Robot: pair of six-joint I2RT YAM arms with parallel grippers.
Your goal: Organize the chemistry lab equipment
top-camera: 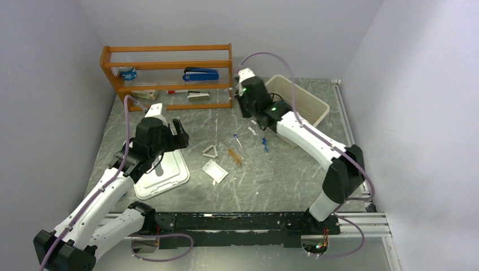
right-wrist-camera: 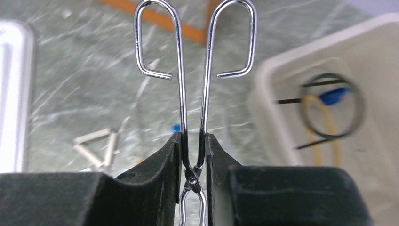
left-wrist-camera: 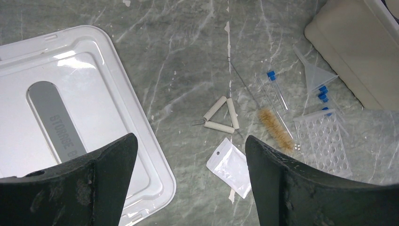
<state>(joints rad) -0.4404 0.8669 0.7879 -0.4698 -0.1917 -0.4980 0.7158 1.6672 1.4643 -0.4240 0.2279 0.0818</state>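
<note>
Right pincer (right-wrist-camera: 193, 139) is pinching shiny metal tongs (right-wrist-camera: 181, 94); black wire tripod ring (right-wrist-camera: 331, 75) is sitting in beige tub (right-wrist-camera: 266, 94) right of it; left pincer (left-wrist-camera: 189, 141) is gaping, unsorted white rod triangle (left-wrist-camera: 219, 127) lying ahead.

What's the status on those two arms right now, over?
Left pincer open, empty, by white lid. Right pincer shut on metal tongs, off the table beside beige tub. Nothing seen blocking the tub.

Shows a grey-green counter (top-camera: 294, 180) veined white like marble, a white lid (left-wrist-camera: 94, 70), a cream bin (top-camera: 309, 100), an orange shelf (top-camera: 169, 49). Adds shiny silver metal tongs (right-wrist-camera: 195, 70), blue-capped clear tubes (left-wrist-camera: 271, 75), a white triangle (left-wrist-camera: 219, 126), a black wire tripod ring (right-wrist-camera: 331, 75), amber rubber tubing (right-wrist-camera: 306, 108).
</note>
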